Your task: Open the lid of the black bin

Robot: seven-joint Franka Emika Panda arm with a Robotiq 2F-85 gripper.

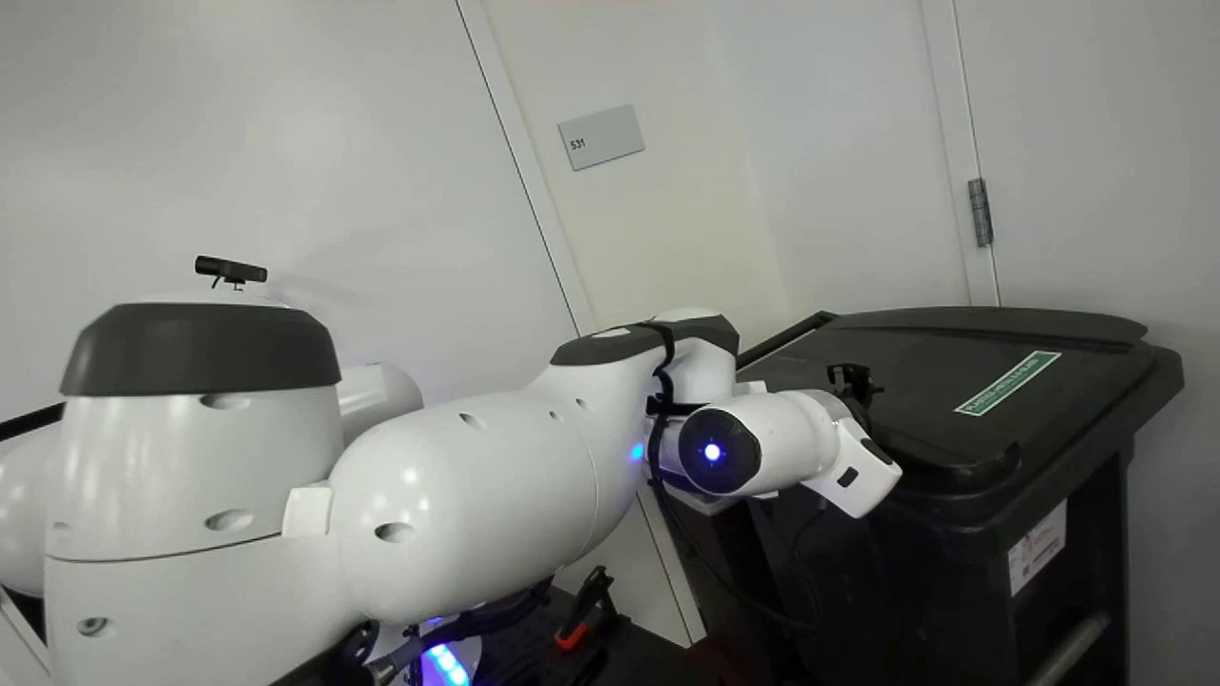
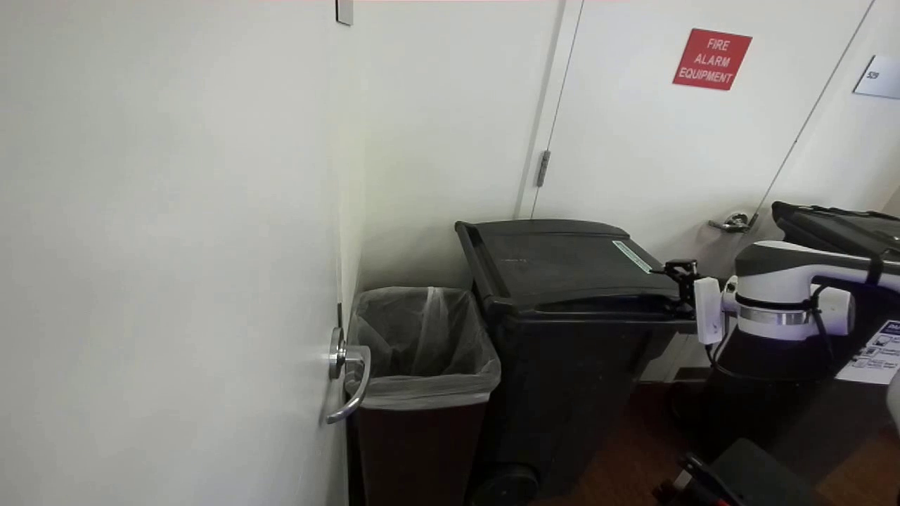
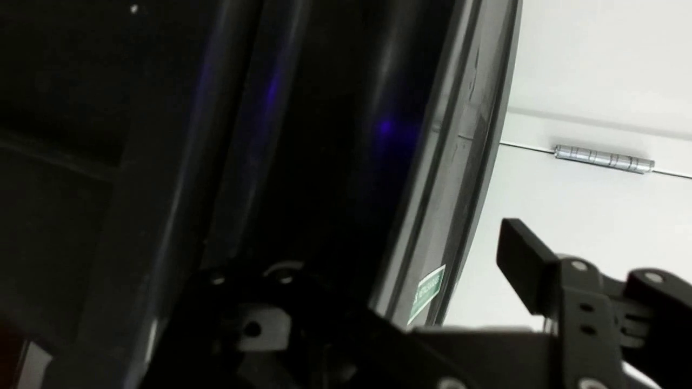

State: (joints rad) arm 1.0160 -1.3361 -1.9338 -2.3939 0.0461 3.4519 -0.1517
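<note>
Lid [image 2: 562, 263] lies closed on top of the black bin [image 2: 569, 393]; at the bin's robot-side edge stands the gripper [image 2: 666, 289], fingers well apart, the lid's edge seemingly between them, so lifting probably starts upward there.

– How is the Panda arm [image 1: 477, 495] standing?
– It is stretched outward, and a blue light [image 1: 712, 452] glows at its wrist [image 1: 796, 438].
– And the fingers [image 3: 527, 270]?
– In the wrist view, they are wide apart.
</note>
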